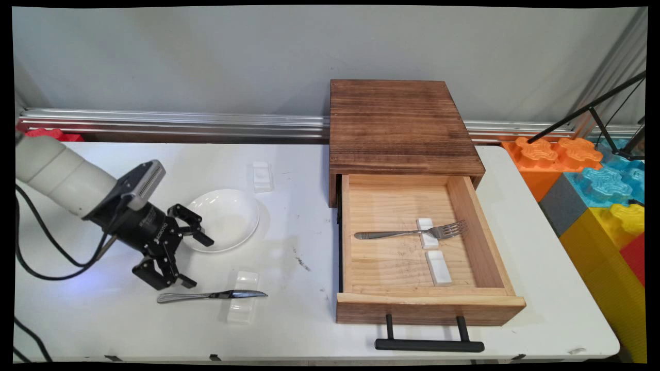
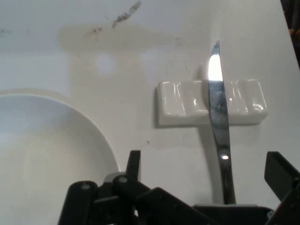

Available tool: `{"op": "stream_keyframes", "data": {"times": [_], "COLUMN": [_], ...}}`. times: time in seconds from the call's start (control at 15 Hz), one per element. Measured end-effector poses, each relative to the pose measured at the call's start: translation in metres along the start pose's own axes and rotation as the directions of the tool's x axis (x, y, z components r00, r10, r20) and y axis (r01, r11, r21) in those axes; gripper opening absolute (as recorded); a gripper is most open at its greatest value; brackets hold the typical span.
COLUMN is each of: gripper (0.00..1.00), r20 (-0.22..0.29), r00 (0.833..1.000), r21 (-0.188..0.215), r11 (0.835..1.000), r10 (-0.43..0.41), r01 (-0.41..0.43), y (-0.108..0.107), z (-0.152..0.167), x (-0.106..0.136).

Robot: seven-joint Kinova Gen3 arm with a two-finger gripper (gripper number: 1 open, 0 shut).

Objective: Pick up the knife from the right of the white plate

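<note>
My black gripper hangs open low over the table's left part, between a white plate and a metal knife. The knife lies with its blade across a small white rest, handle pointing left toward the lower finger. In the hand view the gripper holds nothing. There the knife runs up between the fingers, nearer the right one, and crosses the rest. The plate fills the left side.
A wooden box at mid-right has its drawer pulled out, black handle toward the near edge. Inside, a fork lies across a white rest, with a second rest beside it. Another rest lies behind the plate. Coloured blocks stand at far right.
</note>
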Motion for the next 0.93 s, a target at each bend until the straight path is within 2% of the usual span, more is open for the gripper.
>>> {"op": "stream_keyframes", "data": {"times": [0.33,0.93], "gripper": [1.00,1.00], "r20": [-0.009,-0.029], "r00": [1.000,0.999], "r21": [-0.003,-0.017], "r11": [1.000,0.999], "r10": [0.006,0.036], "r01": [-0.006,-0.037], "y": [0.007,0.011], "z": [0.021,0.037], "x": [-0.013,-0.028]}}
